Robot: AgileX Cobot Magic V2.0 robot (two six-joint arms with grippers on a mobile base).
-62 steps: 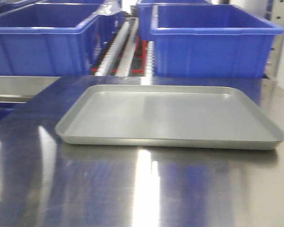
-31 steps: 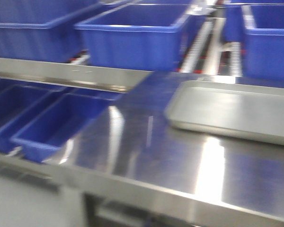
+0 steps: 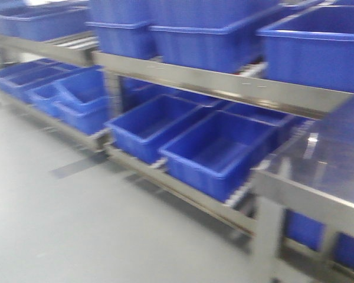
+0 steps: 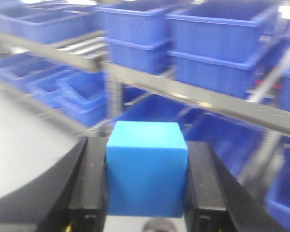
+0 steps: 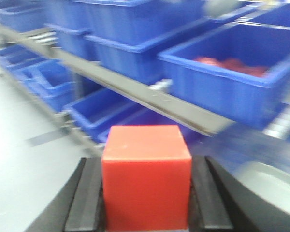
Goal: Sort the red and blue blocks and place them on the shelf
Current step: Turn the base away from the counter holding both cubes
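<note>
Jaws around red block (image 5: 146,176), blue block (image 4: 146,169)

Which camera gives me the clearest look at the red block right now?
The right wrist view: the red block fills the lower centre, clamped between the right gripper's black fingers. The front view shows the shelf and blue bins, no red block; the left wrist view shows the blue block instead.

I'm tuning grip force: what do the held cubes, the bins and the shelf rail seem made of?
The blue block and red block look like matte foam or plastic: flat colour, no glare; blur leaves it open. The bins look like moulded plastic, faintly glossy. The shelf rail looks like brushed grey steel, dull sheen.
</note>
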